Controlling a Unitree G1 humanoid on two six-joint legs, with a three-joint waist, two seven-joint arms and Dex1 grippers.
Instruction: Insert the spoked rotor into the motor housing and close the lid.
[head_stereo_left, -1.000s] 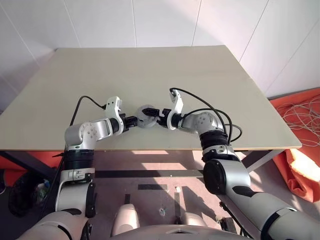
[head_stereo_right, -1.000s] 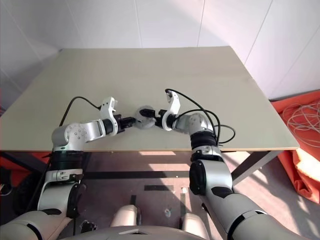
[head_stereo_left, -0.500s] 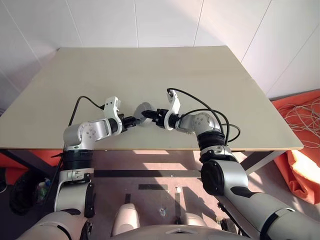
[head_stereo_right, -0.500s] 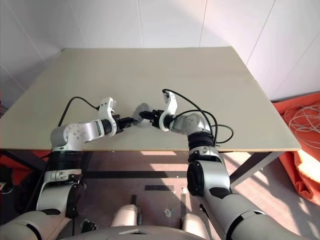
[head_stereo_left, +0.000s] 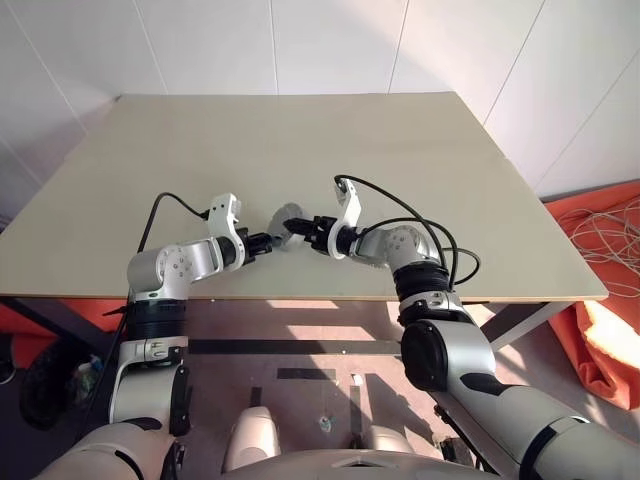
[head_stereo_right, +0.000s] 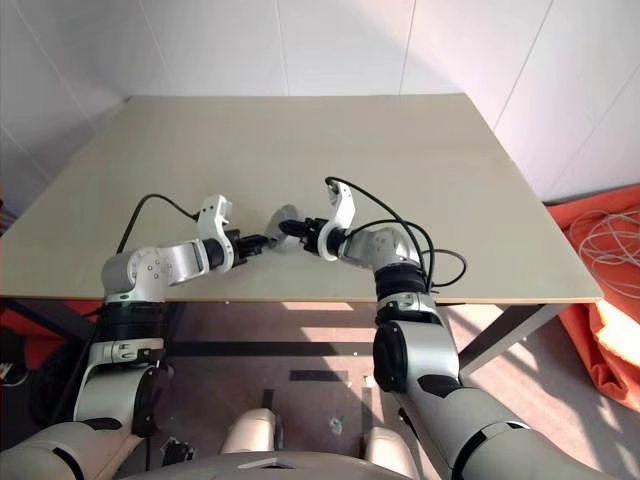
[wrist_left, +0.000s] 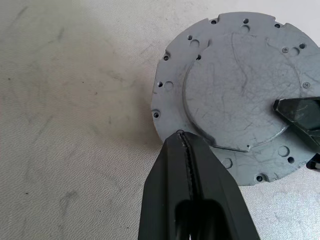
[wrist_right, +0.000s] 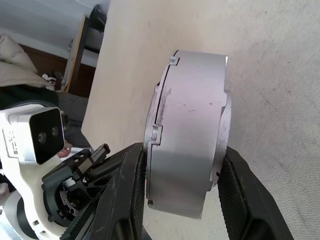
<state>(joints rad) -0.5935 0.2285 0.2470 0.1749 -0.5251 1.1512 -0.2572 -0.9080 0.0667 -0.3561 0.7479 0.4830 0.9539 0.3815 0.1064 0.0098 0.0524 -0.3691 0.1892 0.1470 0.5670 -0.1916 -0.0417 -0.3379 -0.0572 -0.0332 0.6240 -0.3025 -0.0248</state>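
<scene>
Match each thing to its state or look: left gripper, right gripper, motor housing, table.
Things:
1. left gripper
2. right gripper
3. motor housing
4. table

States:
A. grey and round, tipped on edge between the two grippers
B. jaws closed across the round body, one on each flat face
C. pale beige top under both arms
D. jaws shut together, tips at the flat plate's edge

Pairs: 1-D, 2-B, 3-A, 4-C
</scene>
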